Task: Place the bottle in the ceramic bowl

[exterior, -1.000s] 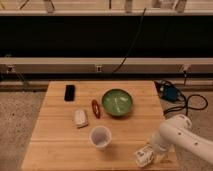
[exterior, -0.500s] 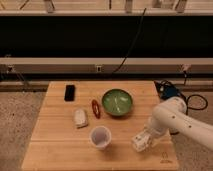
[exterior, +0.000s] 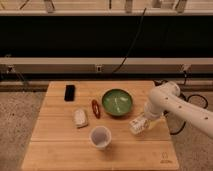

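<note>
On the far left of my wooden table (exterior: 50,145) lies a flat black rectangular phone (exterior: 69,92), well out of the way. Next along is a small whitish rectangular block (exterior: 80,117), and just beside it a thin red elongated object (exterior: 95,108) that sits close to the left edge of the bowl. In front of those, toward the near edge, stands a translucent white plastic cup (exterior: 100,137), upright and open.

Right of centre is the round, shallow, glossy green ceramic bowl (exterior: 117,102) with a darker rim; a pale glint shows inside it, but nothing seems to lie in it.

At the bowl's right front, very near its rim, is my gripper (exterior: 138,125), hanging from my white arm (exterior: 172,105), which comes in from the right. The small slim white plastic bottle (exterior: 136,127) appears to be clasped there, held off the wood and tilted, though bottle and gripper blend together in pale tones and I would not swear to the exact grip.

The bottle is therefore near the bowl, not yet over it. To do this step well I judge I should carry it up and left until it is above the bowl's middle, clear of the rim, lower it close to the glaze, and only then let go, so it neither clips the edge nor rolls out toward the red object.
</note>
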`<state>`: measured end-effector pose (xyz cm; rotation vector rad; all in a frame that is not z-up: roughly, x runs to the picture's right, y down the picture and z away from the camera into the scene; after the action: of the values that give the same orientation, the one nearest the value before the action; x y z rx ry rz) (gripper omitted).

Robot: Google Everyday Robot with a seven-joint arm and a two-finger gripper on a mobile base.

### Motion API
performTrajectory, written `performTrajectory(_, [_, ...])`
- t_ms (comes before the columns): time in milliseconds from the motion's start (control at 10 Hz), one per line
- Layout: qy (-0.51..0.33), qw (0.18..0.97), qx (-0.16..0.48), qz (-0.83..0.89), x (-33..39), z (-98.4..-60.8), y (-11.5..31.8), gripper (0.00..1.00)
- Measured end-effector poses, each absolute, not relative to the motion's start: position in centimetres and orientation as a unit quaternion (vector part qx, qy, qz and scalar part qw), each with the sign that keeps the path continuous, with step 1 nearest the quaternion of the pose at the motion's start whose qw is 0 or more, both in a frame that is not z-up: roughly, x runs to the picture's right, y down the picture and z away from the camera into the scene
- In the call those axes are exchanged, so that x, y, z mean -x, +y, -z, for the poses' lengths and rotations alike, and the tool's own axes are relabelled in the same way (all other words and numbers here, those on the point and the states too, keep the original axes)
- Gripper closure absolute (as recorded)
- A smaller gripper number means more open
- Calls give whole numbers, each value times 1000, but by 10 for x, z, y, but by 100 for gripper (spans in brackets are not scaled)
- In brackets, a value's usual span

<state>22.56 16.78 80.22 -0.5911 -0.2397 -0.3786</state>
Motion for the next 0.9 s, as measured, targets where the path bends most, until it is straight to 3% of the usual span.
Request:
performTrajectory(600, [-136, 942, 235, 199, -162, -838, 95, 100])
performTrajectory(700, [-139, 941, 230, 205, -148, -848, 85, 97])
performTrajectory(900, [-144, 938, 224, 220, -126, -872, 68, 80])
